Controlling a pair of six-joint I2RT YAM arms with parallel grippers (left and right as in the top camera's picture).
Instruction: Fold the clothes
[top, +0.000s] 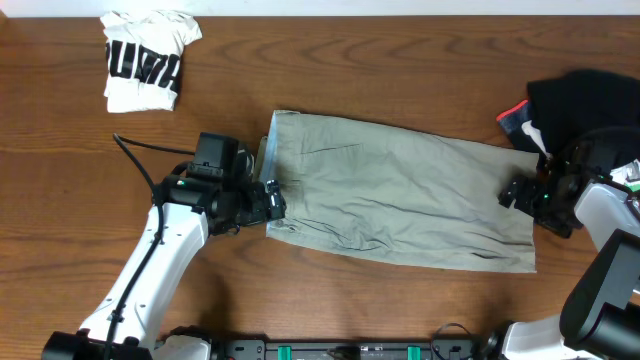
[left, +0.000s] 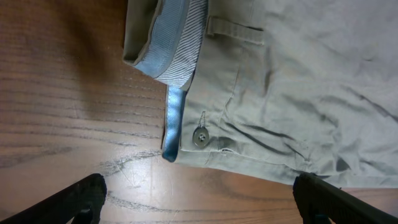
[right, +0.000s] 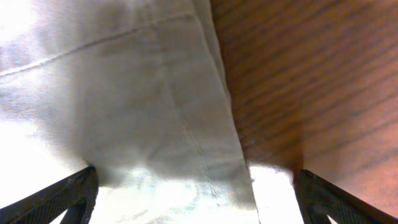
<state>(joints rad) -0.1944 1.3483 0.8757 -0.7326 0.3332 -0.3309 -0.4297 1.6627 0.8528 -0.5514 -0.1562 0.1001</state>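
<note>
**Surface.** Dark brown wood-grain bench (top: 400, 60), filling the overhead view. A thin pale strip runs along the top edge of the frame (what it belongs to cannot be told).

**Principal item.** Pale khaki grey-green cotton pair of shorts (top: 400, 200), laid flat at centre frame.
- Long axis: left to right, dipping slightly toward the lower right.
- The waistband sits at the left end, turned back to show a light blue striped lining (left: 180, 43), with a small grey button (left: 200, 137) near the corner.
- The leg hems are at the right end.

**Other things.**
- Folded white tee with black lettering (top: 145, 60), upper left, well apart from the shorts.
- Heap of black cloth with a red patch (top: 585, 100), upper right, just beside the hem end.

**Arms.**
- The white-and-black left arm (top: 160, 260) reaches in from the lower left. The left fingers (left: 81, 198) are spread wide at the lower waistband corner and hold nothing.
- The right arm (top: 605, 215) reaches in from the right edge. The right fingers (right: 68, 193) are likewise spread wide over the hem edge, with nothing between them.
</note>
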